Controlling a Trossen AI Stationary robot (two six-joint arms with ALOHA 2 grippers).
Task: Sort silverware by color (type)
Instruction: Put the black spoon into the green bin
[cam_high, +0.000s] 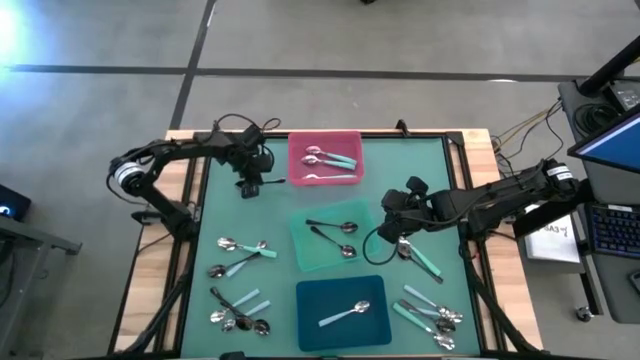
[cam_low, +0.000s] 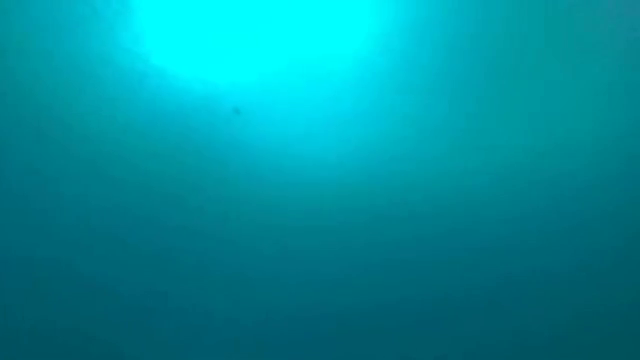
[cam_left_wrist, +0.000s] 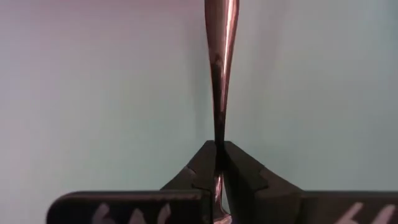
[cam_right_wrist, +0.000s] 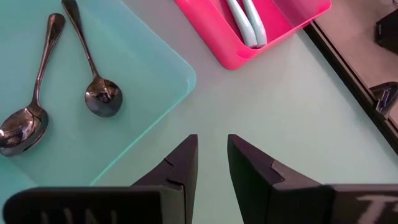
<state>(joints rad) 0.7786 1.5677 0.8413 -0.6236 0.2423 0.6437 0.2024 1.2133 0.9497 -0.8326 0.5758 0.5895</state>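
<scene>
My left gripper (cam_high: 250, 187) stands left of the pink tray (cam_high: 325, 143) and is shut on a dark metal spoon (cam_left_wrist: 219, 74). My right gripper (cam_right_wrist: 212, 155) hovers open over the green mat just right of the mint tray (cam_right_wrist: 124, 81), with nothing between its fingers. Two dark spoons (cam_right_wrist: 93, 74) lie flat in the mint tray, teal-handled spoons (cam_high: 335, 160) in the pink tray, and one pale-handled spoon (cam_high: 345, 314) in the dark-teal tray (cam_high: 310, 335). The low view shows only a teal glare. My left gripper pinches the dark spoon's thin stem (cam_left_wrist: 217, 146) between its two fingers. The spoon runs on past the fingertips, along the fingers, and widens toward its far end (cam_left_wrist: 221, 18). Whether that end rests on the mat, I cannot tell.
Loose spoons lie in groups on the mat at the left (cam_high: 240, 250), near left (cam_high: 240, 312), right (cam_high: 420, 258) and near right (cam_high: 432, 315). A black frame (cam_high: 455, 200) borders the mat. Cables and a laptop sit off the table's right side.
</scene>
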